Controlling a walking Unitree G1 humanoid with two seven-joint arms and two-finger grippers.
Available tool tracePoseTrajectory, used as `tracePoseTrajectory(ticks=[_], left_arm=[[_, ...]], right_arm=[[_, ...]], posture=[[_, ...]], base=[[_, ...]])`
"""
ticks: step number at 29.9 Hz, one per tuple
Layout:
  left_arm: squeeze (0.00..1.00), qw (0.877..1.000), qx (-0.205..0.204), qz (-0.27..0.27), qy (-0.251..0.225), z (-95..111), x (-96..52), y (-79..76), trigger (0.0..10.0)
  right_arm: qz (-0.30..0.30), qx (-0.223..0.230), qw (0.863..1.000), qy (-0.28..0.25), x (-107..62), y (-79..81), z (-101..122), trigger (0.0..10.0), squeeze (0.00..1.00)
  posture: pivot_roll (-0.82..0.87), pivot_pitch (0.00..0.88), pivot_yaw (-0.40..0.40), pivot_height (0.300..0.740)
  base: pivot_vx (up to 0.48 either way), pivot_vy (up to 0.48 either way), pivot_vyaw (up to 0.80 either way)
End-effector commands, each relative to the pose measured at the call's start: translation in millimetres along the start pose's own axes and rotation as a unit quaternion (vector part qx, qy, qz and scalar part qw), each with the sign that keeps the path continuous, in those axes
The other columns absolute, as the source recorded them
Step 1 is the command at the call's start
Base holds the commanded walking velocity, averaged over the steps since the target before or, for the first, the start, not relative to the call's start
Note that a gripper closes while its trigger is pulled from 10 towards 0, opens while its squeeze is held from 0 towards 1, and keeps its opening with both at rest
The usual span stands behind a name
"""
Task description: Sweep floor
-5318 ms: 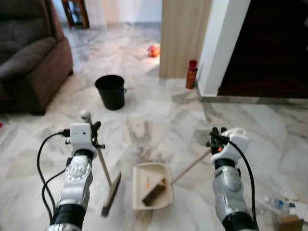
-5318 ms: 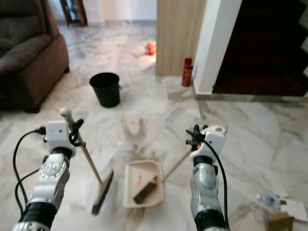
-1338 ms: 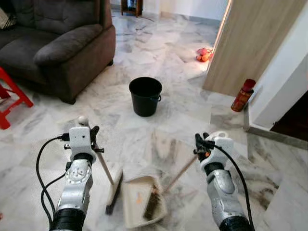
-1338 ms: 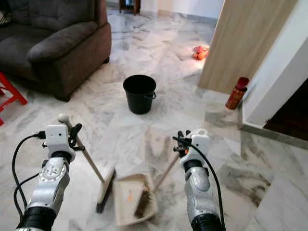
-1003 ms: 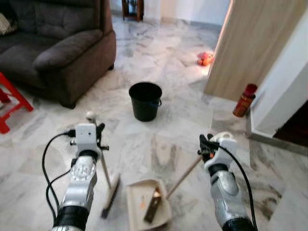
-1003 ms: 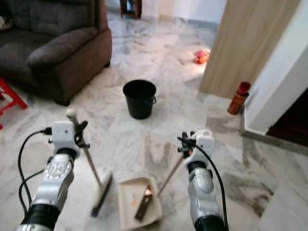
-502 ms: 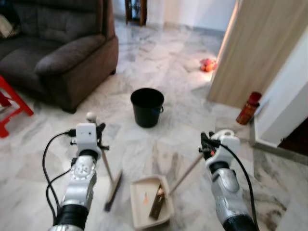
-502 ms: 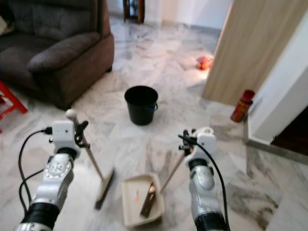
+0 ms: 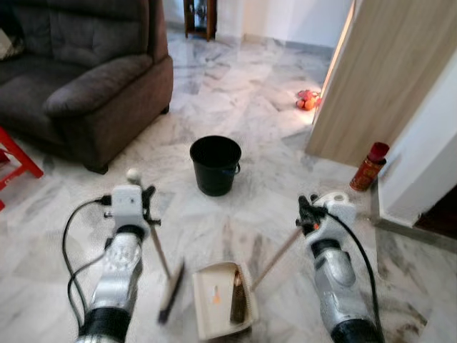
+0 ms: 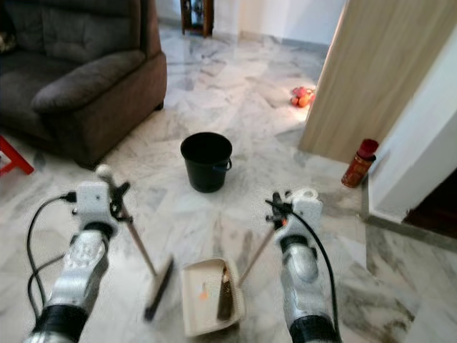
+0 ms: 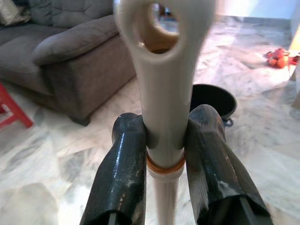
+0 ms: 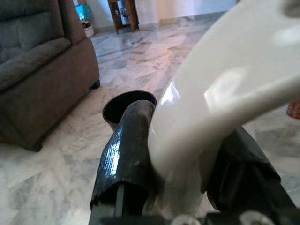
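My left gripper (image 9: 145, 201) is shut on the cream handle of a broom (image 9: 158, 251); its dark head (image 9: 171, 293) hangs low over the marble floor. In the left wrist view the black fingers (image 11: 125, 159) clamp the handle (image 11: 163, 103) just below its holed end. My right gripper (image 9: 308, 214) is shut on the long handle (image 9: 277, 249) of a beige dustpan (image 9: 218, 300), which holds an orange scrap (image 9: 216, 290) and a dark brown piece (image 9: 238, 307). The right wrist view has the fingers (image 12: 129, 140) around the white handle end (image 12: 211, 103). A black bucket (image 9: 215, 165) stands ahead on the floor.
A dark brown sofa (image 9: 86, 78) stands at the left, with a red stool leg (image 9: 18, 157) beside it. A wooden panel (image 9: 378, 78) and a white wall corner (image 9: 428, 157) rise at the right, a red canister (image 9: 369, 167) at their foot. Orange toys (image 9: 308, 100) lie farther back.
The view has shifted slightly as I move; the bucket sits a little nearer the centre. Both grippers still hold broom and dustpan, and the broom head has swung a little.
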State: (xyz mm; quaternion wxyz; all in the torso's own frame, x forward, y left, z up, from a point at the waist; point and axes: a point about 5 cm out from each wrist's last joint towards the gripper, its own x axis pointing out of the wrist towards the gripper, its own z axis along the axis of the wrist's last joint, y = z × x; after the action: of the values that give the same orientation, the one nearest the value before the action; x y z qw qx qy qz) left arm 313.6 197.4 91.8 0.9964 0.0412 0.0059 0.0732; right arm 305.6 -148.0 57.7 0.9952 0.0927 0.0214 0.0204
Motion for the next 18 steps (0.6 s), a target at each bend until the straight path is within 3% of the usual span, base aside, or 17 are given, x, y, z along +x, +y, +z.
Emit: tracePoseTrajectory(ticks=[1, 18], left_arm=[[0.00, 1.000, -0.001, -0.005, -0.027, 13.1, 3.5, -5.8, 10.0], [0.00, 1.000, -0.002, -0.002, -0.025, 13.5, 5.0, -6.3, 10.0]], right_arm=[[-0.008, 0.007, 1.000, -0.024, 2.0, -5.6, 10.2, 10.0, 0.00], [-0.008, 0.003, 1.000, -0.024, 5.5, -8.1, 13.6, 10.0, 0.00]], posture=[[-0.05, 0.043, -0.018, 0.740], [-0.05, 0.055, -0.021, 0.740]], base=[[0.285, 0.000, 0.00], [0.284, 0.000, 0.00]])
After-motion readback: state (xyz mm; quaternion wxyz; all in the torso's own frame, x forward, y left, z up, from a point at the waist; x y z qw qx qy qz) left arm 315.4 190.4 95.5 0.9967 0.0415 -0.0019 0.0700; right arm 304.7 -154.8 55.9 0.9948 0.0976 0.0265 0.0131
